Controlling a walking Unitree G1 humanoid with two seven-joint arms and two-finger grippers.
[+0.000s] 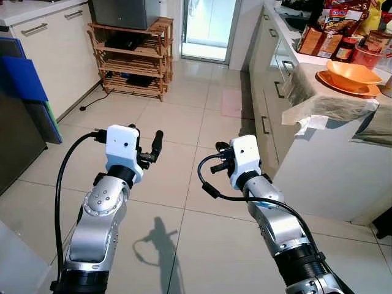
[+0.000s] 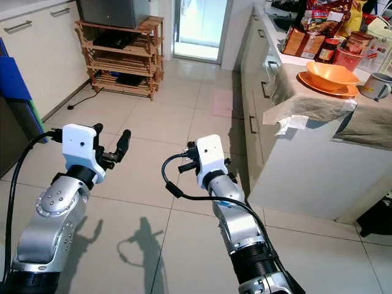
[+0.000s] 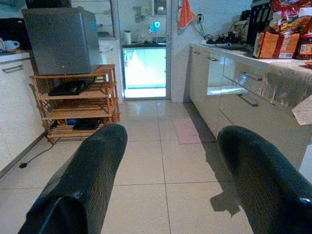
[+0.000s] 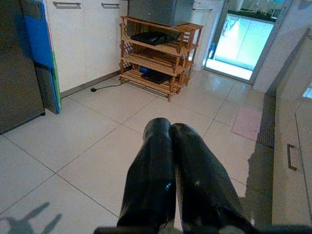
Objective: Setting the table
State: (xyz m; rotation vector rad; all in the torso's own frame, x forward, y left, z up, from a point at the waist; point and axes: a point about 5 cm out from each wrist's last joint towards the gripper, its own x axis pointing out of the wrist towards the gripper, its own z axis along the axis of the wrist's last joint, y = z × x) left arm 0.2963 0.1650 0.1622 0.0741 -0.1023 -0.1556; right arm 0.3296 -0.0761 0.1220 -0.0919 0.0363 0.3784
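A two-armed robot stands on a tiled kitchen floor (image 1: 184,122), both silver arms raised over bare tiles in the lower half of the frame. The left gripper (image 3: 168,180), at lower left in the head views, has its two black fingers (image 3: 83,185) spread wide with nothing between them. The right gripper (image 4: 171,175), near the lower centre, has its fingers pressed together and holds nothing. At the upper right, an orange bowl (image 1: 354,73) rests on an orange plate (image 1: 343,86) atop a grey cloth (image 1: 324,101) draped over the edge of the white counter (image 1: 318,165). A mug (image 2: 375,86) stands just beside the plate at the right edge, with a red-lidded jar (image 1: 345,49) and food packets (image 1: 318,40) crowded behind the bowl along the top edge. A wooden shelf rack (image 1: 131,58) carrying a dark metal box (image 1: 122,12) occupies the upper left centre, a blue board (image 1: 23,78) leans at the far left, and a pink mat (image 1: 233,103) lies before the bright glass door (image 1: 208,27) at top centre.
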